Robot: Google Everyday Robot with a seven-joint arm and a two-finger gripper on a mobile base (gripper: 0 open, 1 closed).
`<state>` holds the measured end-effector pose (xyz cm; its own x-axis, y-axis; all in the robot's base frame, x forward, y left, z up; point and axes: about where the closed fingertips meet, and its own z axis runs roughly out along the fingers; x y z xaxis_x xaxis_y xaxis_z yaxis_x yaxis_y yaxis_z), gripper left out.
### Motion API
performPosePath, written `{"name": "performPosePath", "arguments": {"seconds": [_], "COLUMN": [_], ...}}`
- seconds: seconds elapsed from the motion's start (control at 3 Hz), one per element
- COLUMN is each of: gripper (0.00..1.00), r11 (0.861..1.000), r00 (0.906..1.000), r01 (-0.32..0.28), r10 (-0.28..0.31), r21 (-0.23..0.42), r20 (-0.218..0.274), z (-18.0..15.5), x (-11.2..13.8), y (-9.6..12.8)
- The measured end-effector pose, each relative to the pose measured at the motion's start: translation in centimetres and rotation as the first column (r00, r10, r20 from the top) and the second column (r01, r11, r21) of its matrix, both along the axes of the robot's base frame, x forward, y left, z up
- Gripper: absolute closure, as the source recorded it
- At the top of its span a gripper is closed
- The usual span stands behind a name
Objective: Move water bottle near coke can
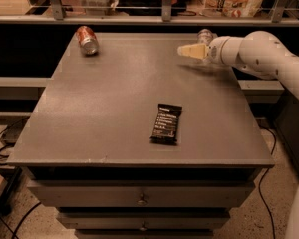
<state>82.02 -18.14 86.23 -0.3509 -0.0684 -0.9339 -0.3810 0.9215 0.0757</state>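
The water bottle (205, 35) is a small clear bottle at the table's back right, partly hidden behind my arm. The coke can (86, 39) is red with silver ends and lies on its side at the back left of the table. My gripper (188, 50) has cream tips pointing left. It hovers just above the table, right in front of and a little left of the bottle, and far to the right of the can. It holds nothing that I can see.
A flat black snack bar wrapper (166, 123) lies in the front middle of the grey table (109, 108). Drawers sit under the table front. A railing and shelf with bags run behind the back edge. Cables lie on the floor at left.
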Motion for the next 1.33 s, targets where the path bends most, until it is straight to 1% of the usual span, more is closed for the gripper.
{"name": "performPosePath", "arguments": {"seconds": [0.33,0.67,1.0,1.33], "gripper": [0.39,0.7,0.93,1.0], "r11": [0.999,0.998,0.997,0.992], "r00": [0.9985,0.9972,0.9994,0.9959], "r01": [0.048,0.06,0.025,-0.077], "r10": [-0.048,-0.061,-0.027,0.081], "r21": [-0.002,-0.033,-0.067,-0.105], "r20": [-0.025,-0.043,-0.023,0.039], "z": [-0.7,-0.8,0.2,4.1], "x": [0.5,0.7,0.6,-0.3], "y": [-1.5,-2.1,-1.0,1.4]}}
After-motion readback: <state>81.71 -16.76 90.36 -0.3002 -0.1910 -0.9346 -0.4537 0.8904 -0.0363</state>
